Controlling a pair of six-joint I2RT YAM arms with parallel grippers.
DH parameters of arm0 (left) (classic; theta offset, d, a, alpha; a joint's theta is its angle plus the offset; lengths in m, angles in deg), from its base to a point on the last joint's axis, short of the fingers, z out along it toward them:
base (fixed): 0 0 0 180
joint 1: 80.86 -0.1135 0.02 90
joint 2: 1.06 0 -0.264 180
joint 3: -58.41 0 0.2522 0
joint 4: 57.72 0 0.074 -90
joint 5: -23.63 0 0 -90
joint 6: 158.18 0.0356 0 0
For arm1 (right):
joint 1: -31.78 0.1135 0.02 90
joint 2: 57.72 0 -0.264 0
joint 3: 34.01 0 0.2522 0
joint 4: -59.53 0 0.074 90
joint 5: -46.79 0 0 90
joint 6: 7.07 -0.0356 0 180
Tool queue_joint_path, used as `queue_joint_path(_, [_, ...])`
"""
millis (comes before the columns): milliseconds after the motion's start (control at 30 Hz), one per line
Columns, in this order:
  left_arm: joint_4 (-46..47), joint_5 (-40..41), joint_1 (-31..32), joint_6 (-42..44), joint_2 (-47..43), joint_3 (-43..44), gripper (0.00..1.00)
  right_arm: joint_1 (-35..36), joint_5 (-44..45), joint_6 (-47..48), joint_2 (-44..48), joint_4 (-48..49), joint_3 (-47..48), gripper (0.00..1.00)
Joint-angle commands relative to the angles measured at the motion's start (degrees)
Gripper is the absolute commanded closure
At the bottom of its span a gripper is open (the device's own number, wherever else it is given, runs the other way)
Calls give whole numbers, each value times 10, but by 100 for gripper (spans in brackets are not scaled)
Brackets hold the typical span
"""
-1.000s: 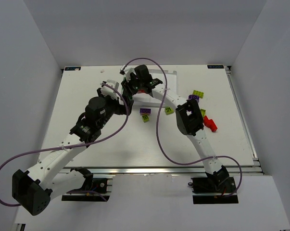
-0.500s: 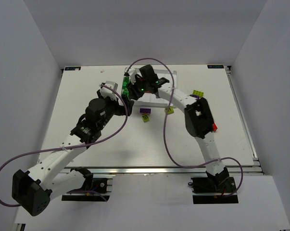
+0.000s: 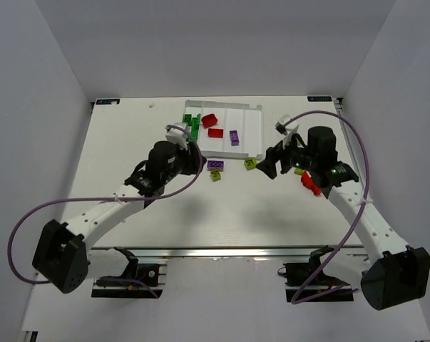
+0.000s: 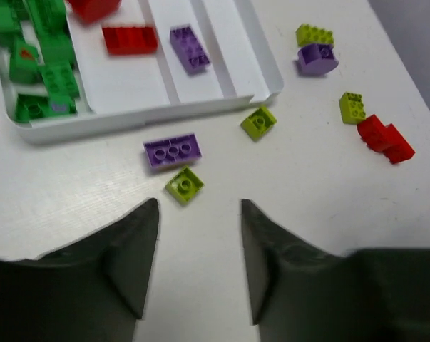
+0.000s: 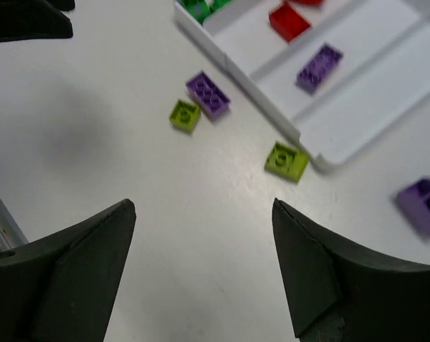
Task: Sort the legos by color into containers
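A: L gripper (image 4: 199, 211)?
B: Jaws part-open, nothing held; over table (image 4: 321, 206), near side of tray (image 4: 129, 120).
A: R gripper (image 5: 202, 206)?
B: Wide apart, empty.
A: Sorting?
B: Green legos (image 4: 40, 64), red legos (image 4: 129, 39), purple lego (image 4: 190, 48) in separate compartments; loose legos (image 4: 172, 151) near and right of tray.

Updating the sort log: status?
Left jaws open, empty; right jaws open, empty. Flat white plastic tray holds green, red, purple studded bricks; purple, yellow-green, red ones loose on table. Nothing blocking.

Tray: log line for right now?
tray: green, red, purple compartments started; fourth empty | loose: purple brick, yellow-green brick, red brick | left gripper open | right gripper open
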Motion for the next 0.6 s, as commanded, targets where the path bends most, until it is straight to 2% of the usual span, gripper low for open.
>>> queue_joint_path(0, [-45,-3,7,-19,42,31,37,-30,14,-1,35,-31,-38,18])
queue_joint_path(67, [-68,-6,16,-10,81,47,27,-41,18,8,57,-38,-64,17])
queue_joint_path(100, [-71,-6,18,-11,91,50,26,-43,21,20,79,-31,-77,19])
queue_joint_path(233, [-68,15,21,-15,118,50,23,-43,36,43,98,-21,-98,29])
queue_joint_path(267, [-69,22,21,-16,128,51,23,-43,34,44,96,-27,-93,36])
queue_joint_path(367, [-65,45,21,-31,148,62,22,-43,25,44,99,-31,-91,45])
queue_joint_path(567, [-114,69,30,-83,260,132,16,-42,27,37,114,-20,-99,41])
